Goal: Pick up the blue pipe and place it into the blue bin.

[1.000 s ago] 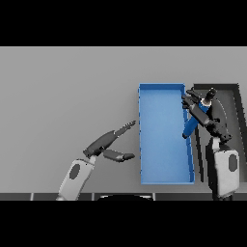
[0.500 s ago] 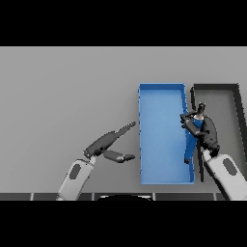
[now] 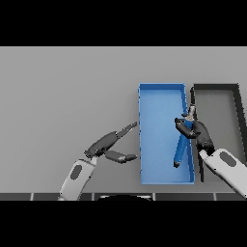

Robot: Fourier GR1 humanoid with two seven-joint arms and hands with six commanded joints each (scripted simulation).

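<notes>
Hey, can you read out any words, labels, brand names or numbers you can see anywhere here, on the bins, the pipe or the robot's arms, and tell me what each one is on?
None: no readable text shows.
Blue bin: plain, no label.
Dark bin: plain, no marking.
Blue pipe, held in the right hand: no print.
Left hand: no lettering.
Grey table: bare of signs.

One blue pipe [image 3: 181, 150], right of centre. One blue bin [image 3: 161, 181], one dark bin [image 3: 215, 87] at the right edge. Two hands: left hand [image 3: 107, 144], right hand [image 3: 198, 131]. One grey surface [image 3: 62, 96].
</notes>
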